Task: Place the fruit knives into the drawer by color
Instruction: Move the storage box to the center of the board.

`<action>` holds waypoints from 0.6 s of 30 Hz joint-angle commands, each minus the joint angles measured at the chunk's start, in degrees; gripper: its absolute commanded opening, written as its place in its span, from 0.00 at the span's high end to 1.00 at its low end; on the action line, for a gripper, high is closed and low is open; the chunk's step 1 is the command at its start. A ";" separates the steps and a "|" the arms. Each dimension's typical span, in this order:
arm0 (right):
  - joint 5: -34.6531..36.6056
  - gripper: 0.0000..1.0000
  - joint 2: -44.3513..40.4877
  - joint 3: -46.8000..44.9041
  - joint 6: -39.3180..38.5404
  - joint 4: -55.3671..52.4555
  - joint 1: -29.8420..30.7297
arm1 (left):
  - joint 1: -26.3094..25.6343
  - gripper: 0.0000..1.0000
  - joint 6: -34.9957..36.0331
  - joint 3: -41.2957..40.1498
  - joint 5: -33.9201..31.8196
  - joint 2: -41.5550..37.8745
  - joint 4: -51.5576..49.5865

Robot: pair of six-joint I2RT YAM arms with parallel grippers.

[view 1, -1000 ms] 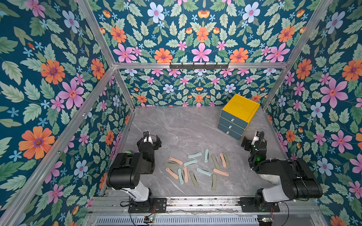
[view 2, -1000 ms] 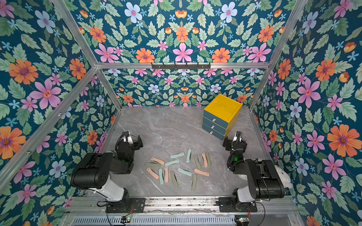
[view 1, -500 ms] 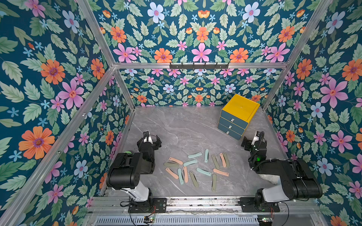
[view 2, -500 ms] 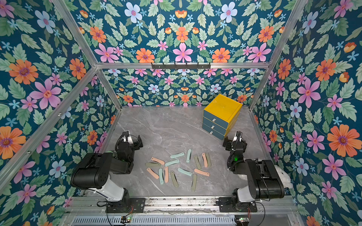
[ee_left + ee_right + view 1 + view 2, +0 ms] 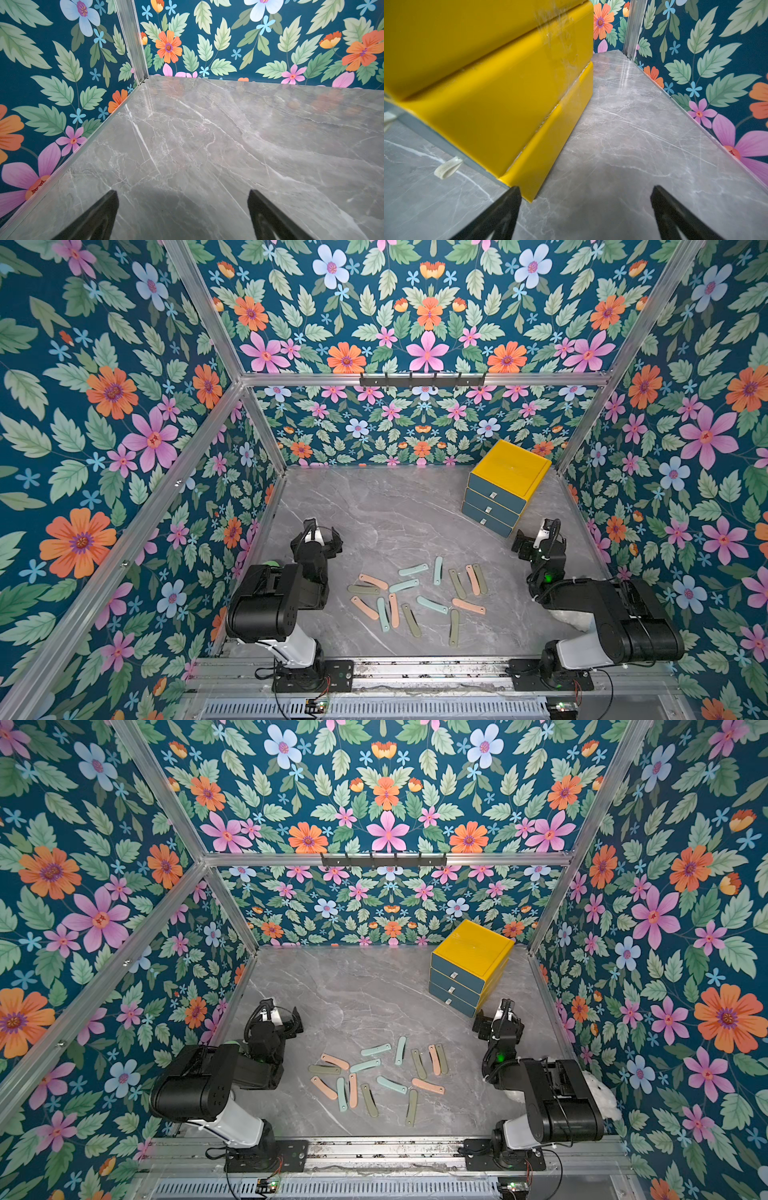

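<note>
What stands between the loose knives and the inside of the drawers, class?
Their own shut fronts: all three drawers in the yellow cabinet are closed. The table between the knives and the cabinet looks bare.

The fruit knives (image 5: 432, 605) lie loose in a bunch on the table (image 5: 374, 510), near its front edge, about in the middle between the two arms; some touch each other; the drawer (image 5: 509, 472) stands far back on the right side, close to the back right corner, well apart from the knives; its three parts sit one on top of the other; the left tool (image 5: 318, 535) is left of the knives, near the left wall, over bare table; the right tool (image 5: 536, 533) is right of the knives, just in front of the drawer, beside its near bottom corner (image 5: 529, 187).
</note>
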 commanded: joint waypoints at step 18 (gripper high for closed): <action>1.36 0.01 -24.42 9.40 24.22 -30.80 0.32 | -3.28 0.01 -24.07 12.37 -15.81 -19.87 -21.69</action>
